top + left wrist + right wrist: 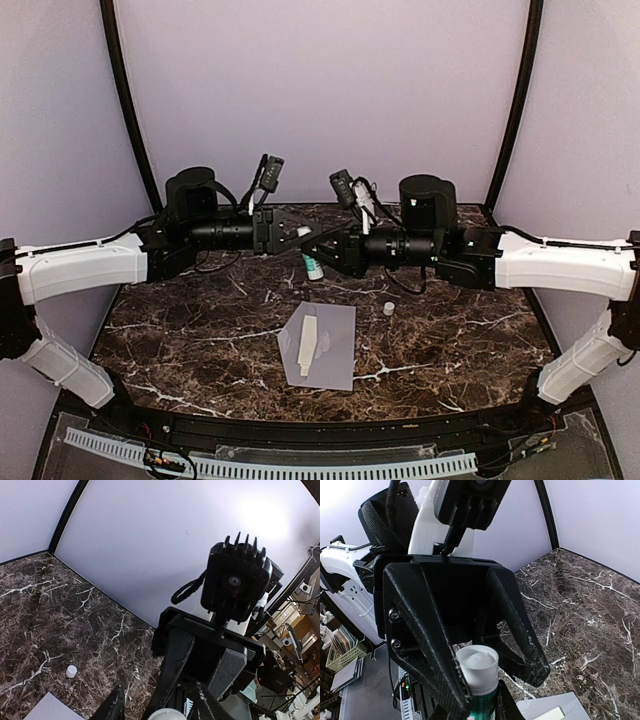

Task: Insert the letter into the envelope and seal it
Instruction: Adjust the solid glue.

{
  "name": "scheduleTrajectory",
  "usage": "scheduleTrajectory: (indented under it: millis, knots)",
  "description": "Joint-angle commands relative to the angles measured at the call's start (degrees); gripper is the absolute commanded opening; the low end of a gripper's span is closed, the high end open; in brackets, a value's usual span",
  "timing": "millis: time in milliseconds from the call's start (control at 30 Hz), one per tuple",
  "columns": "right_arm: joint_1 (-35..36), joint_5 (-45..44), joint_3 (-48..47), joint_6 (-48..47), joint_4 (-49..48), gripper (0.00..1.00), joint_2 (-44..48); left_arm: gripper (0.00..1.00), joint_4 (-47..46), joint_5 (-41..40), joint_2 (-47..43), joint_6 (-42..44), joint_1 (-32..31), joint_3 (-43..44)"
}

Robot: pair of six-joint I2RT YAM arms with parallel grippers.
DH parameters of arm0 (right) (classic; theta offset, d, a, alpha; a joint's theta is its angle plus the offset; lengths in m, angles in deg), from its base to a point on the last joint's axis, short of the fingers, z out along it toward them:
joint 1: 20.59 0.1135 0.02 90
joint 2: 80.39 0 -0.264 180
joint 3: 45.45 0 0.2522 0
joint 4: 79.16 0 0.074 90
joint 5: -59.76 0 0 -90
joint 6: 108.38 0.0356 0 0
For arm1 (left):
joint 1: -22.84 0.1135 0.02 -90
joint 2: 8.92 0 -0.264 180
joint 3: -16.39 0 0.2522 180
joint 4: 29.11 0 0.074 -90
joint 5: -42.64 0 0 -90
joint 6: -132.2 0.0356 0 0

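Observation:
The pale grey-lavender envelope (335, 350) lies flat on the marble table (180, 340), in the middle. A folded white letter (308, 345) rests on its left part. My two grippers meet above the table's far middle. My right gripper (323, 252) is shut on the green body of a glue stick (311, 255); the right wrist view shows the stick's white top (479, 667). My left gripper (299, 234) is open, its fingers (437, 680) standing on either side of the stick's top. The left wrist view shows only the stick's top rim (162, 714).
A small white cap (388, 308) stands on the table right of the envelope; it also shows in the left wrist view (71, 670). Pale flat walls close the back and sides. A corner of the envelope (47, 709) shows in the left wrist view.

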Motion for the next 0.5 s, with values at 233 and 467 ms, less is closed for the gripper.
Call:
scheduleTrajectory:
  millis: [233,467]
  knots:
    - [-0.2,-2.2,-1.6,-0.8,-1.8,0.04,0.3,0.24,-1.5,1.9,0.4,-1.0,-0.6,1.4]
    - [-0.2,-4.6,0.5,0.0,-4.8,0.19,2.1,0.07,-3.3,1.1,-0.2,-2.5,-0.6,1.0]
